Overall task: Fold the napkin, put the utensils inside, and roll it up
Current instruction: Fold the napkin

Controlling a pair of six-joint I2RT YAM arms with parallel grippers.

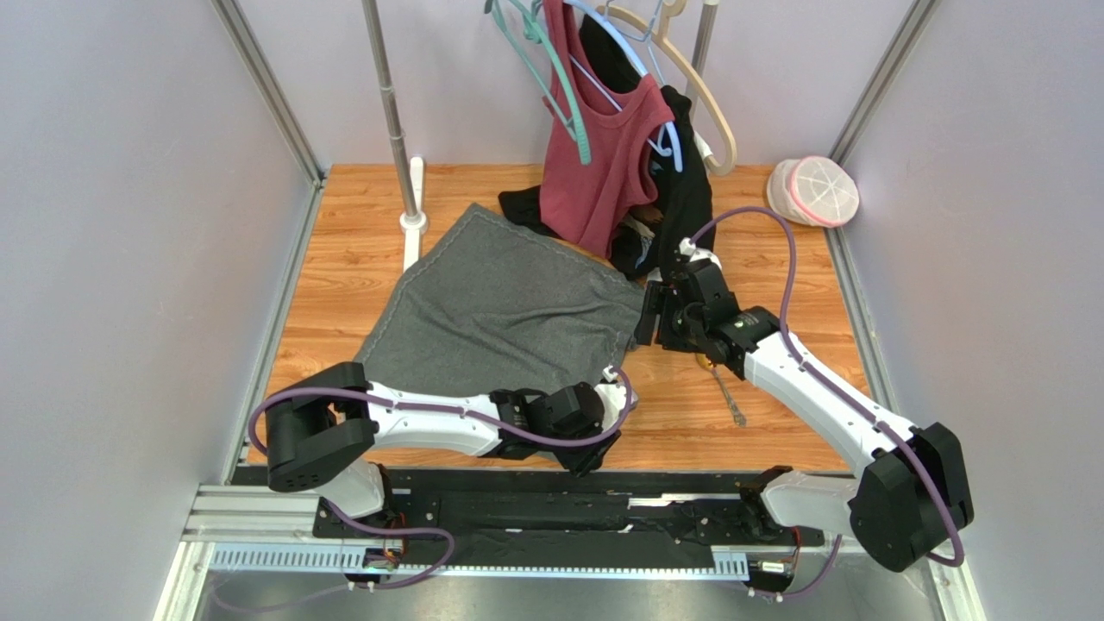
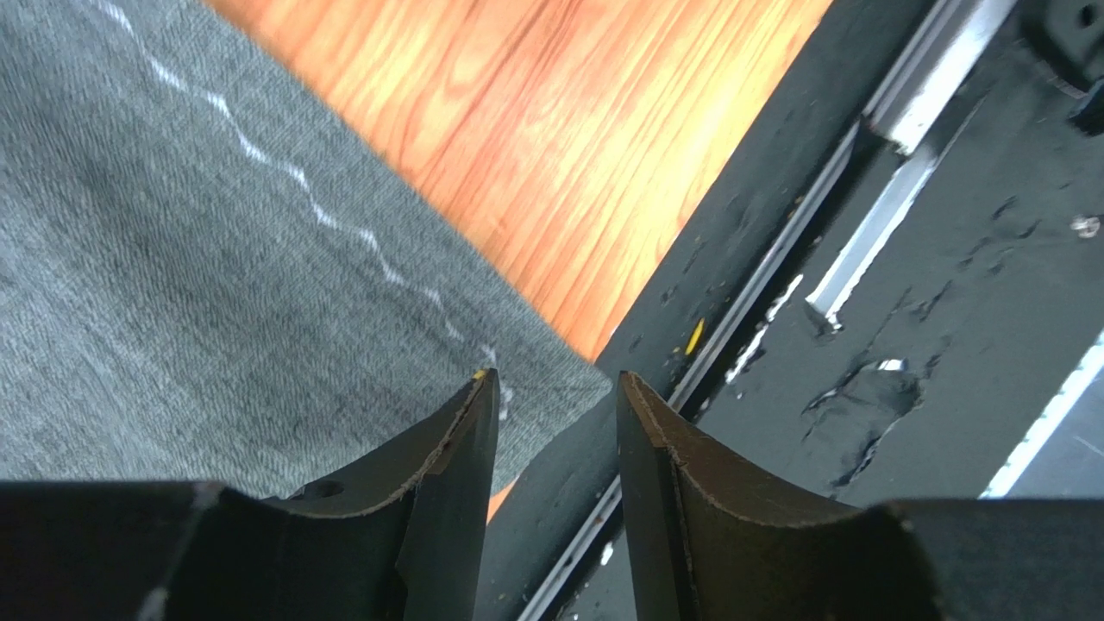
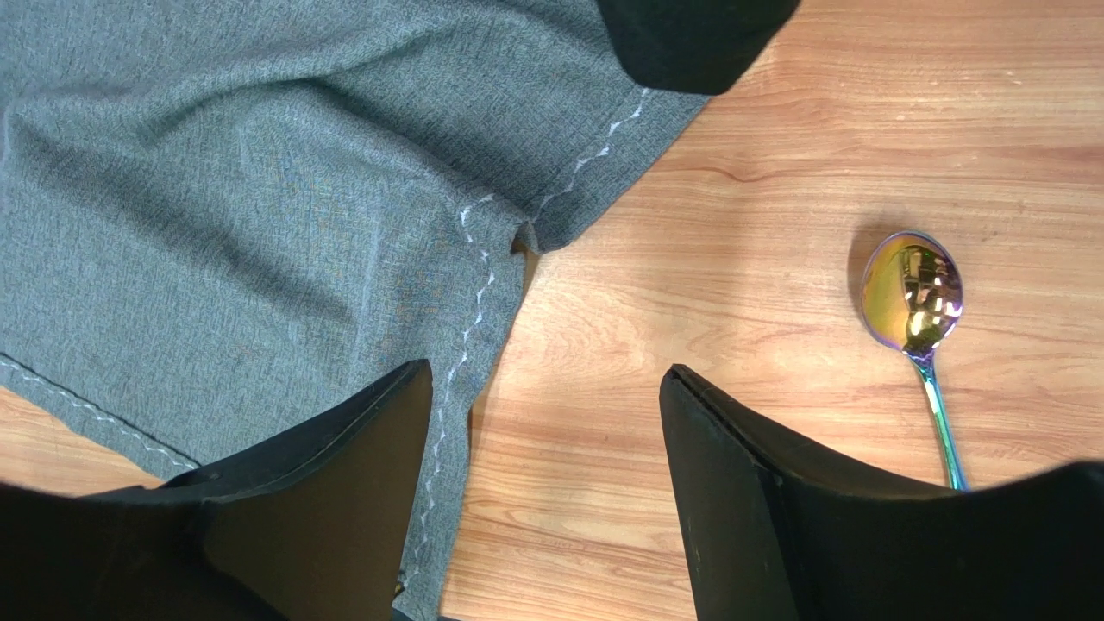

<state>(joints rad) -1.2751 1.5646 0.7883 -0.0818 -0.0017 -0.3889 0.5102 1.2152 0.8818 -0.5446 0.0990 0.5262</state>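
Observation:
The dark grey napkin (image 1: 499, 304) lies spread and slightly rumpled on the wooden table, with its right corner folded under in the right wrist view (image 3: 259, 194). The spoon (image 1: 726, 388) lies on bare wood to its right, its gold bowl (image 3: 914, 291) pointing away from the arm bases. My left gripper (image 1: 607, 434) is open and empty at the napkin's near right corner (image 2: 195, 259), over the table's front edge (image 2: 555, 388). My right gripper (image 1: 652, 317) is open and empty above the napkin's right edge (image 3: 544, 382), with the spoon to its right.
A maroon top (image 1: 603, 155) and a black garment (image 1: 680, 194) hang from hangers at the back and drape onto the table by the napkin's far corner. A metal pole (image 1: 389, 104) stands back left. A pink-white container (image 1: 814, 190) sits back right. The black base rail (image 1: 557, 498) runs along the front.

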